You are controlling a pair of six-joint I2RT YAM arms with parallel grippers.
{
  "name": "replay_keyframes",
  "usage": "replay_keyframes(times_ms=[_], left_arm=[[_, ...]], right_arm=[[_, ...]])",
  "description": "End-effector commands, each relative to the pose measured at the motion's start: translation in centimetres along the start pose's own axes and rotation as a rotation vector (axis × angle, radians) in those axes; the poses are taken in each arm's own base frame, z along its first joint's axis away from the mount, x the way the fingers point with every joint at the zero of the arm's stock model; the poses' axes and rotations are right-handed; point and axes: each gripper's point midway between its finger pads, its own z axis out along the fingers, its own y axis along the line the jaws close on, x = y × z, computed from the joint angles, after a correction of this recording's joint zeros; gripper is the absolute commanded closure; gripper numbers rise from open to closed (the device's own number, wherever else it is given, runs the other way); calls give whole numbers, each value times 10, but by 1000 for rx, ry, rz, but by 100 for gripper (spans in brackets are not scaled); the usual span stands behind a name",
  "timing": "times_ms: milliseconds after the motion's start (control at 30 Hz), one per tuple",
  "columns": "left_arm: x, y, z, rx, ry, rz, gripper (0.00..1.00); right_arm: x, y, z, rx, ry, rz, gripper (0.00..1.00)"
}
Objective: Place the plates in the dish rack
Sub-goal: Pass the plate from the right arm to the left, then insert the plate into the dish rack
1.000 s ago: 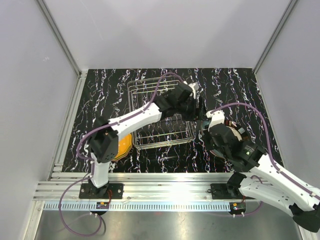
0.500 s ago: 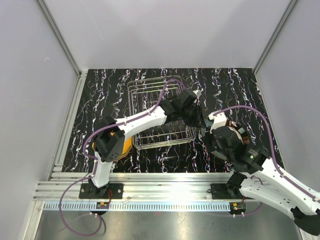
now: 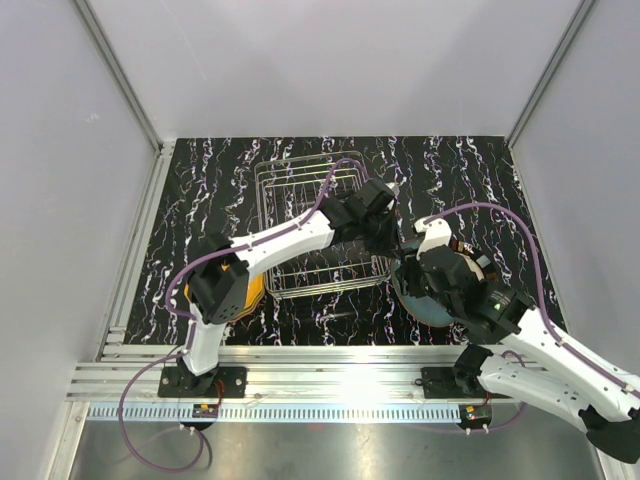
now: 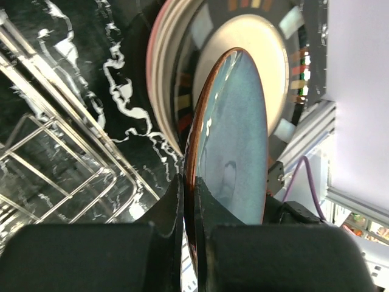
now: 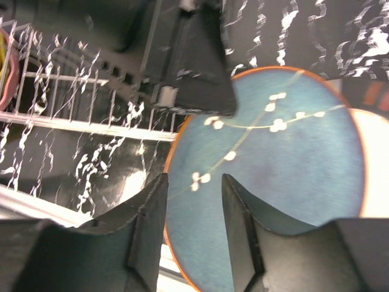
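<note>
A light blue plate with a brown rim and white dots is held on edge just right of the dish rack. My left gripper is shut on its rim. It also shows from above, and as a black block at the plate's far edge. My right gripper is open. Its fingers stand apart in front of the plate's near rim, which crosses the gap between them. The remaining plates form a stack behind the blue plate.
An orange plate lies on the table left of the rack, under the left arm. The rack's wire bars are close on the left of the held plate. Aluminium rails run along the table's near edge.
My left gripper has shut on the blue plate's rim. My right gripper, shut before, has opened. The blue plate now shows tilted in the top view.
</note>
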Motion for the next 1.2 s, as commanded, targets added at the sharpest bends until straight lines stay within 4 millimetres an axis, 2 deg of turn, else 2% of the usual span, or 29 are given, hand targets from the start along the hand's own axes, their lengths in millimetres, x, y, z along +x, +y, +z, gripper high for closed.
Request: replay_keyframes(times_ms=[0, 133, 333, 533, 633, 733, 800, 833, 900, 933, 1000, 1033, 1100, 1133, 1167], left_arm=[[-38, -62, -38, 177, -109, 44, 100], [-45, -61, -44, 168, -122, 52, 100], [-63, -63, -63, 165, -170, 61, 100], [-85, -48, -89, 87, -243, 97, 100], [-99, -43, -117, 57, -308, 128, 100], [-114, -36, -166, -12, -419, 177, 100], [-126, -28, -192, -76, -496, 207, 100], [-126, -29, -212, -84, -529, 218, 100], [-132, -22, -236, -122, -579, 239, 100], [-133, -19, -259, -144, -624, 240, 100], [-136, -7, -280, -194, -668, 247, 100], [-134, -6, -300, -198, -701, 250, 100], [-135, 8, -320, -258, -745, 253, 100], [-131, 11, -338, -277, -773, 257, 100], [-129, 18, -343, -309, -784, 260, 100]], right_arm=[[-21, -9, -9, 76, -62, 37, 51], [-24, -9, -9, 108, -57, 34, 48], [-22, 11, -3, 87, -47, -3, 45], [-24, 23, -9, 84, -81, -11, 37], [-31, 23, -15, 82, -112, 7, 35], [-40, 24, -23, 55, -149, 47, 34], [-46, 26, -28, 29, -171, 63, 34], [-47, 27, -29, 24, -176, 64, 34], [-50, 27, -30, 24, -184, 60, 33], [-51, 27, -29, 27, -184, 54, 33], [-51, 30, -26, 33, -175, 45, 33], [-52, 32, -25, 32, -175, 45, 33], [-54, 36, -21, 30, -177, 45, 33], [-54, 37, -20, 28, -177, 46, 33], [-55, 38, -18, 34, -180, 46, 33]])
